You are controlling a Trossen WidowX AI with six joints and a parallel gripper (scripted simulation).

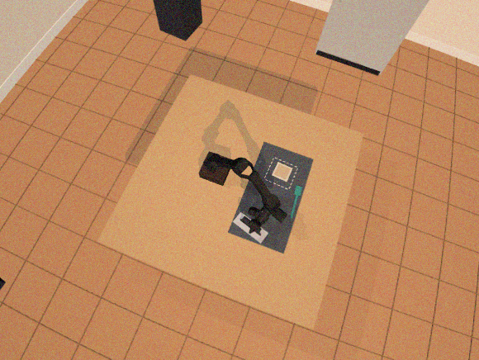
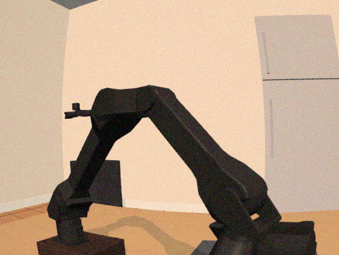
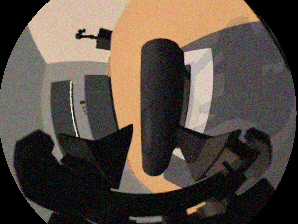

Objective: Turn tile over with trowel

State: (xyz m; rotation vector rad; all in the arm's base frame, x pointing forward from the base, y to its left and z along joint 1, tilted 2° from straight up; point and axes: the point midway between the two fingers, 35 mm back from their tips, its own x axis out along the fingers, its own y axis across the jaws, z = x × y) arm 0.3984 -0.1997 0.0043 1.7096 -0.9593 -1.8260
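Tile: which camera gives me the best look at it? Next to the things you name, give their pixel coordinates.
The top view: it shows the whole tile [image 1: 282, 172], lying inside the dashed outline [image 1: 269, 168]. The exterior view doesn't show it, and I can't make it out in the wrist view.

Domestic room, most likely a kitchen, as indicated by the tall two-door refrigerator, pale grey with long vertical handles. Behind the refrigerator, a plain cream wall meets the floor at a white baseboard. In front of it extends a terracotta-coloured tile floor with dark grout lines. Well apart from the refrigerator, along the same side of the room, stands a black box-shaped unit, its exact kind indeterminable.
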